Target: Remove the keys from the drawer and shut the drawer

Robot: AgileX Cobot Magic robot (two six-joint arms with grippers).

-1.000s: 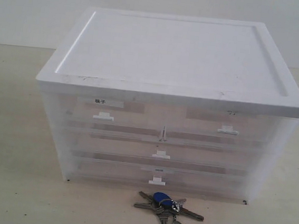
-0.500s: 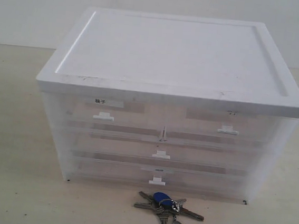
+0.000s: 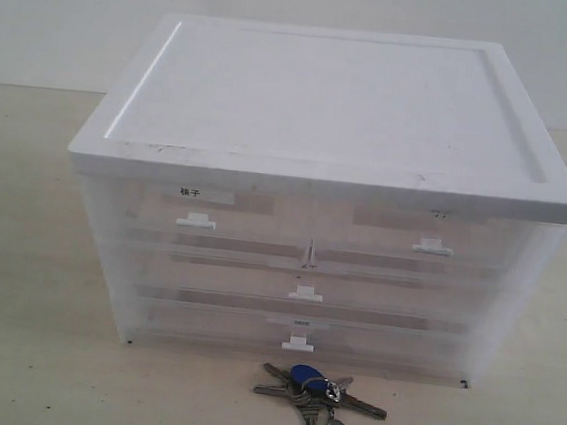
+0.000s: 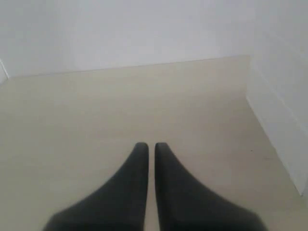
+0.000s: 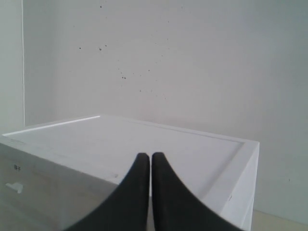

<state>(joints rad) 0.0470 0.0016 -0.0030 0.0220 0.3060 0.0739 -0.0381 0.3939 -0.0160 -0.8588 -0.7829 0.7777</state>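
Observation:
The keys (image 3: 318, 399), silver with a blue fob and an oval tag, lie on the table in front of the cabinet. The drawer (image 3: 306, 293), the middle full-width tier with a white centre tab, sits flush with the cabinet's front. Neither gripper appears in the exterior view. In the left wrist view my left gripper (image 4: 151, 145) is shut with nothing in it, over bare table beside a white wall. In the right wrist view my right gripper (image 5: 150, 156) is shut and empty, in front of the cabinet's white top (image 5: 144, 144).
The translucent cabinet (image 3: 329, 106) with a white lid stands mid-table; two half-width drawers (image 3: 197, 220) are on top and a labelled full-width drawer (image 3: 299, 343) at the bottom. All drawers sit flush. Beige table (image 3: 19, 348) surrounds it, with a white wall behind.

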